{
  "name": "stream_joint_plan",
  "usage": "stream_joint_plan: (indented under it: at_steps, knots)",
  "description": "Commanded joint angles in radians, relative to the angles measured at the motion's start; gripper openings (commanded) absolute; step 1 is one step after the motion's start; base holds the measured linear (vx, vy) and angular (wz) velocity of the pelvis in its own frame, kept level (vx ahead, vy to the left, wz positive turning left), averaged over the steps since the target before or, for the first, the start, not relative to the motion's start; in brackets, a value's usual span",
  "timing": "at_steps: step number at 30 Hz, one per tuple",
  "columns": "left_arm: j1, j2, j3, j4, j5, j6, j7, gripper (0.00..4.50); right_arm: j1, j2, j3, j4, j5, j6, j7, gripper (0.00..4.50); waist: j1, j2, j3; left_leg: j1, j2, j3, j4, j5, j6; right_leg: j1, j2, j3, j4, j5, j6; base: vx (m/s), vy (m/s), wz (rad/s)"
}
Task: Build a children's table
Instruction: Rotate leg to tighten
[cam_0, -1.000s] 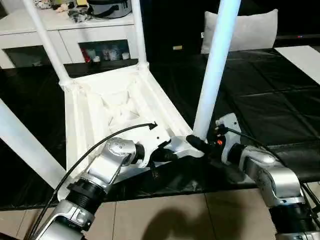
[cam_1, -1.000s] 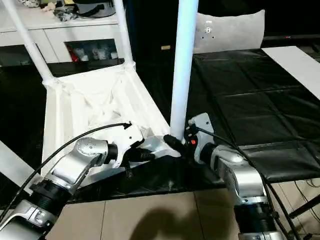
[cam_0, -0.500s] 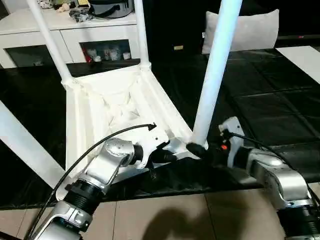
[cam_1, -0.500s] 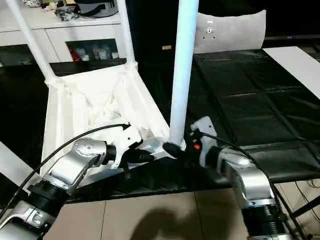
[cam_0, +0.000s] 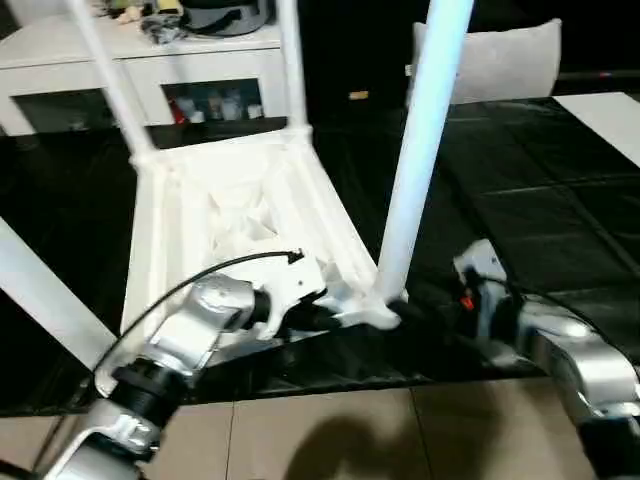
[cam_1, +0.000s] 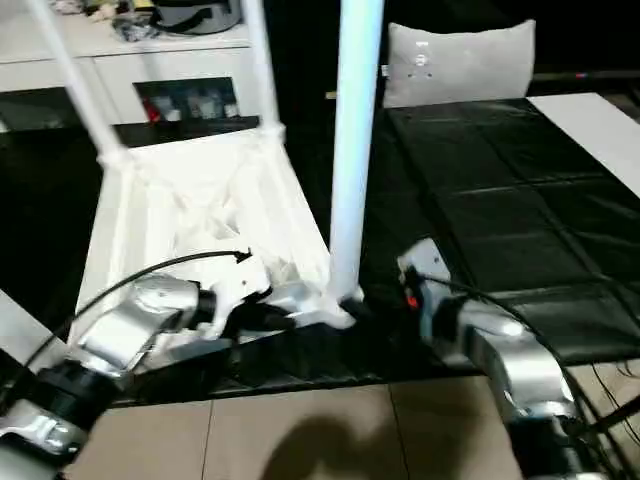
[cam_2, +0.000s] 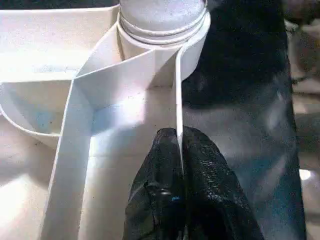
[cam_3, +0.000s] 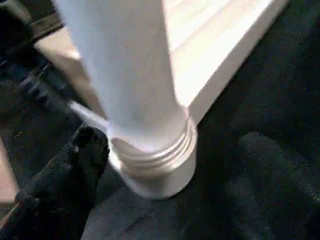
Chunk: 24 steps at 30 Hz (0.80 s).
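Four round white legs (cam_0: 420, 150) stood up from the corner sockets of the children's table (cam_0: 225, 215), inverted on black matting (cam_0: 520, 200) near its near edge. Left tool (cam_2: 181, 165) pinched a rib beside the near right socket. Right tool (cam_3: 75, 165) gaped wide just beside that leg's base, open mat to its right.
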Motion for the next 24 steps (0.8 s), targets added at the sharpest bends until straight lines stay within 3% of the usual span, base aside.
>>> stream_joint_plan:
  at_steps: [1,2,5,6,10,13,18,20,21,24]
  knots:
    - [-0.003,0.016,-0.030,-0.020,0.008,-0.025,-0.054,0.00,0.000,-0.013,0.017,-0.031,0.021,-0.022,0.044,4.46,0.003,-0.015,-0.055,-0.010,0.017,0.004,-0.067,-0.167,0.081,0.061,-0.054,0.046,-0.074,-0.350,-0.132,0.000,0.000,0.00]
    - [-0.002,0.028,-0.040,-0.027,0.005,-0.030,-0.082,0.00,0.001,-0.020,0.025,-0.037,0.028,-0.029,0.073,4.18,0.005,-0.014,-0.055,-0.010,0.018,0.004,-0.067,-0.171,0.081,0.061,-0.055,0.046,-0.074,-0.359,-0.132,0.000,0.000,0.00]
    - [-0.003,0.055,-0.067,-0.033,0.006,-0.041,-0.135,0.00,-0.001,-0.030,0.049,-0.053,0.051,-0.030,0.146,4.05,0.014,-0.016,-0.056,-0.009,0.021,0.004,-0.066,-0.161,0.088,0.060,-0.055,0.049,-0.071,-0.344,-0.138,0.000,0.000,0.00]
    - [-0.003,0.055,-0.067,-0.033,0.006,-0.041,-0.136,0.00,-0.001,-0.030,0.050,-0.053,0.051,-0.030,0.147,3.75,0.015,-0.015,-0.056,-0.009,0.021,0.004,-0.066,-0.161,0.088,0.060,-0.055,0.049,-0.070,-0.343,-0.141,0.000,0.000,0.00]
    - [-0.005,0.056,-0.069,-0.029,0.005,-0.046,-0.139,0.00,-0.010,-0.030,0.072,-0.051,0.049,-0.027,0.172,3.57,0.023,-0.014,-0.056,-0.008,0.024,0.004,-0.067,-0.161,0.077,0.059,-0.056,0.050,-0.067,-0.332,-0.150,0.000,0.000,0.00]
    - [-0.007,0.054,-0.069,-0.027,0.005,-0.046,-0.140,0.00,-0.019,-0.028,0.077,-0.043,0.055,-0.023,0.187,3.19,0.025,-0.014,-0.056,-0.008,0.021,0.004,-0.067,-0.167,0.071,0.060,-0.057,0.050,-0.069,-0.343,-0.145,0.000,0.000,0.00]
    - [-0.008,0.051,-0.068,-0.024,0.002,-0.049,-0.144,0.00,-0.031,-0.030,0.081,-0.032,0.065,-0.017,0.209,2.79,0.027,-0.015,-0.058,-0.008,0.021,0.004,-0.065,-0.149,0.075,0.060,-0.056,0.050,-0.067,-0.329,-0.144,0.000,0.000,0.00]
    - [-0.007,0.047,-0.064,-0.020,0.001,-0.052,-0.138,0.00,-0.033,-0.033,0.082,-0.030,0.067,-0.014,0.216,2.70,0.028,-0.020,-0.059,-0.007,0.022,0.005,-0.065,-0.139,0.077,0.060,-0.056,0.051,-0.066,-0.317,-0.149,0.000,0.000,0.00]
    - [-0.007,0.044,-0.060,-0.016,0.000,-0.054,-0.131,0.00,-0.033,-0.036,0.083,-0.029,0.069,-0.012,0.220,2.44,0.031,-0.017,-0.059,-0.007,0.022,0.006,-0.064,-0.138,0.079,0.059,-0.056,0.051,-0.065,-0.317,-0.151,0.000,0.000,0.00]
    - [-0.005,0.038,-0.057,-0.013,-0.001,-0.055,-0.121,0.00,-0.031,-0.034,0.083,-0.028,0.066,-0.012,0.216,2.36,0.037,-0.017,-0.059,-0.005,0.022,0.007,-0.063,-0.141,0.077,0.058,-0.057,0.052,-0.067,-0.334,-0.148,0.000,0.000,0.00]
